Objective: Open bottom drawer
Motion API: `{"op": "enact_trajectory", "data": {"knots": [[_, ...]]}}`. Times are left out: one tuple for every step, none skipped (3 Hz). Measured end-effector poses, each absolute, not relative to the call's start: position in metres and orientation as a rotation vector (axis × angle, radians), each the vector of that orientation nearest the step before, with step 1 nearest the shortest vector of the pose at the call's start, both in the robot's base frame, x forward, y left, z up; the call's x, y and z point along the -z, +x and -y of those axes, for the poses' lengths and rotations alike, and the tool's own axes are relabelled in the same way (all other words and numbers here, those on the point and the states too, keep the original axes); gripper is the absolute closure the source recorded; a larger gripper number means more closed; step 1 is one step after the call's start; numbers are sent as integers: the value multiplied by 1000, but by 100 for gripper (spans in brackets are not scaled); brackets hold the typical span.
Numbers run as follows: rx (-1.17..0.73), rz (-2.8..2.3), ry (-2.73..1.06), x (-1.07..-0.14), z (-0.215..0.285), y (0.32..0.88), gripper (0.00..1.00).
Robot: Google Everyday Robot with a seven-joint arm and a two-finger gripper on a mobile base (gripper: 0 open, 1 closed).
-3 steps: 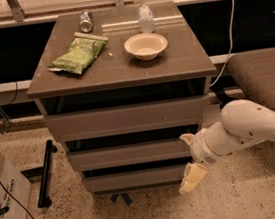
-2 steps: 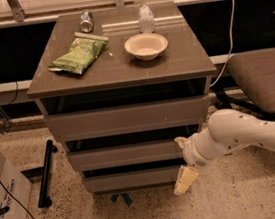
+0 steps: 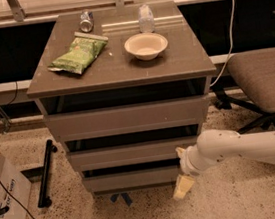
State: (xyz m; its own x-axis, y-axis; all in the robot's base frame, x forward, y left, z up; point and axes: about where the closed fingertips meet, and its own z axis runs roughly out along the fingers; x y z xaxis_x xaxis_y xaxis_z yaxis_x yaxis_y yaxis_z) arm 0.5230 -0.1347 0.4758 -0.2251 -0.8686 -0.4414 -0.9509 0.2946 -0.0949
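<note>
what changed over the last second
The white arm's tool moved left and a little lower, to the right end of the grey-brown bottom drawer front. It has not visibly taken hold of anything. The drawer, the green snack bag and the cream bowl stayed put.

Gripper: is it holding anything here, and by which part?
Nothing is visibly held. The gripper sits low at the right end of the bottom drawer front, just above the floor; contact with the front cannot be told.

White arm point(image 3: 248, 146) — cream tool point(image 3: 182, 180) at tip
</note>
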Motion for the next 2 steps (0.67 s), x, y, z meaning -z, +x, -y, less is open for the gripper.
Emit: {"op": "enact_trajectory", "data": {"knots": [[-267, -2191, -1589, -442, 145, 530, 0], [-287, -2198, -1577, -409, 154, 542, 0]]}}
